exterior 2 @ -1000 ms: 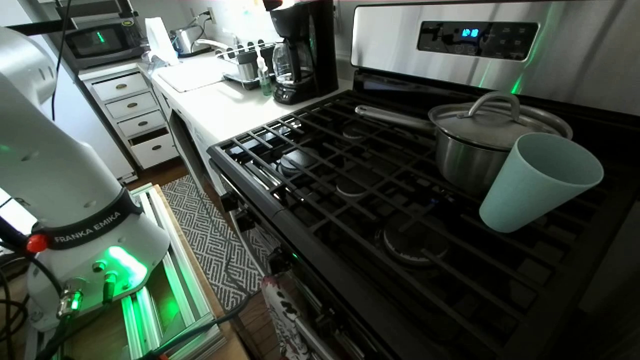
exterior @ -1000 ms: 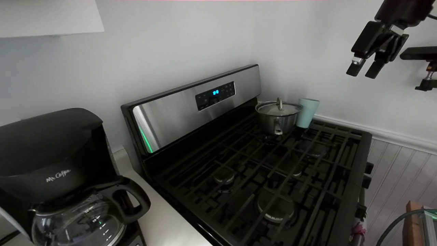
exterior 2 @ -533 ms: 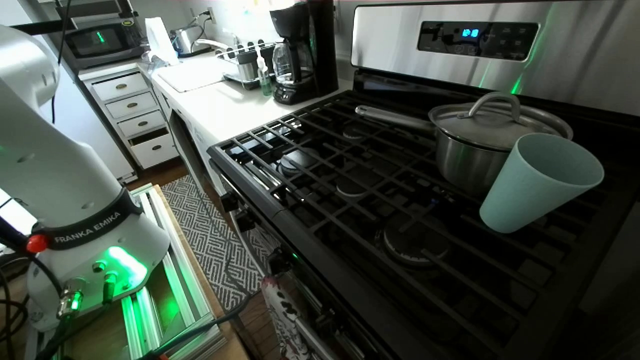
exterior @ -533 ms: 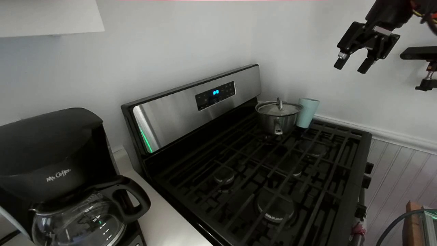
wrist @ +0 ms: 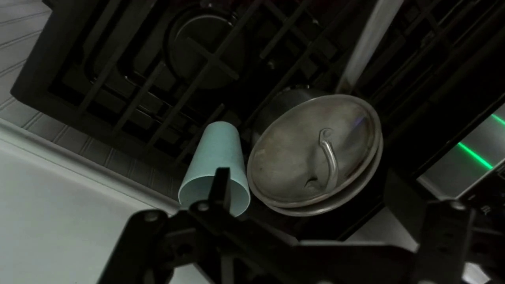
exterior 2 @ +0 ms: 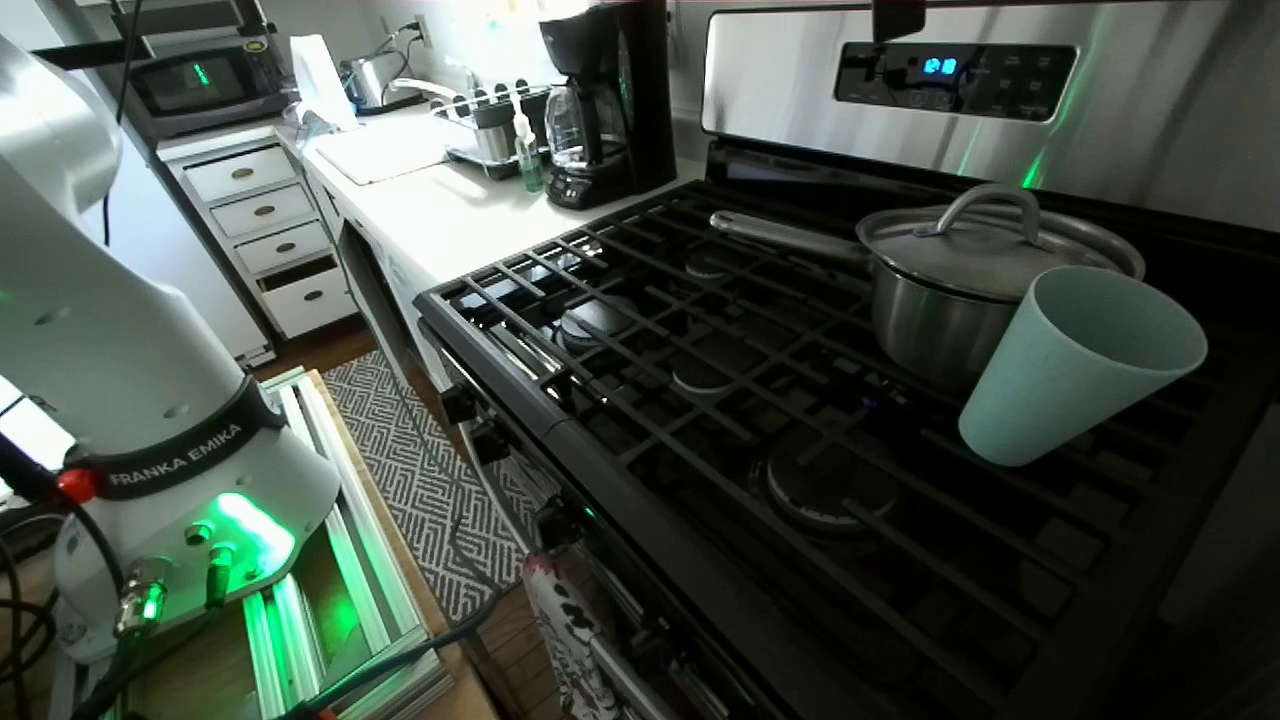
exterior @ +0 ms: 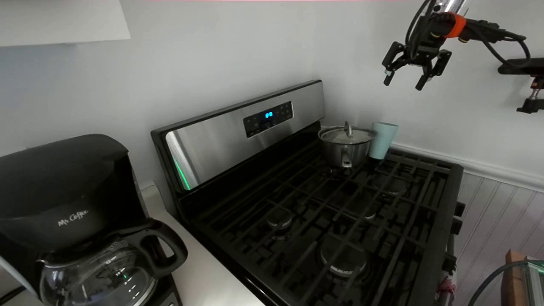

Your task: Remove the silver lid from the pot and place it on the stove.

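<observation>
We see the stove set into a corner, its black grates running bare from the pot to the front edge. The back panel and side wall close off the far sides, and a teal cup stands just beside the pot, narrowing the room there; we cannot tell if they touch. The silver lid lies on the pot, loop handle up. Higher, in open air, the claw hangs with fingers well apart. Since 1 second ago it has swung closer to the pot; lid, pot and cup look unmoved.
</observation>
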Tool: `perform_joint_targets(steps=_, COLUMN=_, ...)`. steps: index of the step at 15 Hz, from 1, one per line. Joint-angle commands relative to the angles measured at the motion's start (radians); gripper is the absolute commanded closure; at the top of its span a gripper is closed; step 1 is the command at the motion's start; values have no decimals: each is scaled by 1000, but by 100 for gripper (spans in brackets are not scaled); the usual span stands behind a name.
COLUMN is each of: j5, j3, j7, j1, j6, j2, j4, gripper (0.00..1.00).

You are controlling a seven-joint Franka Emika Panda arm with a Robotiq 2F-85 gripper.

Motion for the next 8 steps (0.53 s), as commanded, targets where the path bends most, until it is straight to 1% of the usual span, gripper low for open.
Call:
perform_joint_targets(steps=1, j5=12, j3=24, j7=-3, j1=-24, j6=-5, j2=27, j4=21, gripper=0)
perform_joint_targets(steps=3, j5=14, j3=24, j7=1, j1=-24, j6=-11, j2=41, j4=36, gripper=0)
perform_joint_targets(steps=4, j5=48, j3=21, j7=-29, j1=-11, j6=-23, j2=72, j4=54, gripper=0)
perform_joint_targets(steps=5, j5=117, j3=8, j7=-108, j1=13, j6=-20, j2=109, j4=75, gripper=0)
perform_joint_targets(steps=6, j5=166, j3=5, j7=-152, j1=25, j6=-30, j2=151, j4=105, gripper=0)
perform_joint_targets(steps=8, j5=234, j3=6, j7=-195, j1=25, j6=-44, j2=238, j4=164, gripper=0)
